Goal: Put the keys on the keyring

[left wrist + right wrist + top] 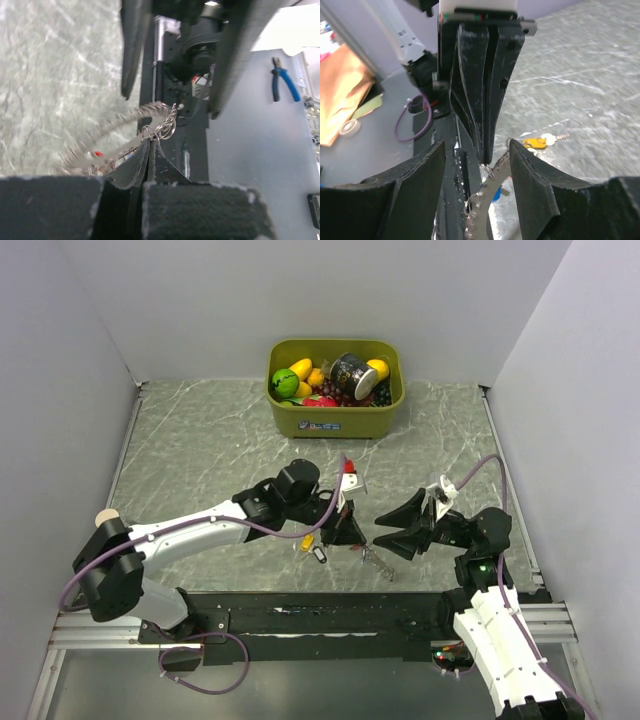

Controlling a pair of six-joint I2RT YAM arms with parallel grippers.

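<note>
The keyring (pixel 125 120) is a coiled silver hoop, and my left gripper (pixel 150 142) is shut on small rings at its rim. A red key (pixel 98 153) hangs on the hoop. From above, the left gripper (pixel 350 532) holds the keyring (pixel 377 562) well above the table, with a red key (pixel 348 468) sticking up behind it. My right gripper (pixel 380 533) faces it, open. In the right wrist view the right gripper (pixel 477 170) straddles the left fingers (pixel 480 100) and the keyring (pixel 482 205). A yellow key (pixel 536 143) and a dark key (pixel 320 554) lie loose on the table.
An olive bin (pixel 300 420) of toy fruit and a can stands at the back centre. Grey walls close in the left and right sides. A purple cable (pixel 412 125) loops near the left arm's base. The black base rail (pixel 320 615) runs along the near edge.
</note>
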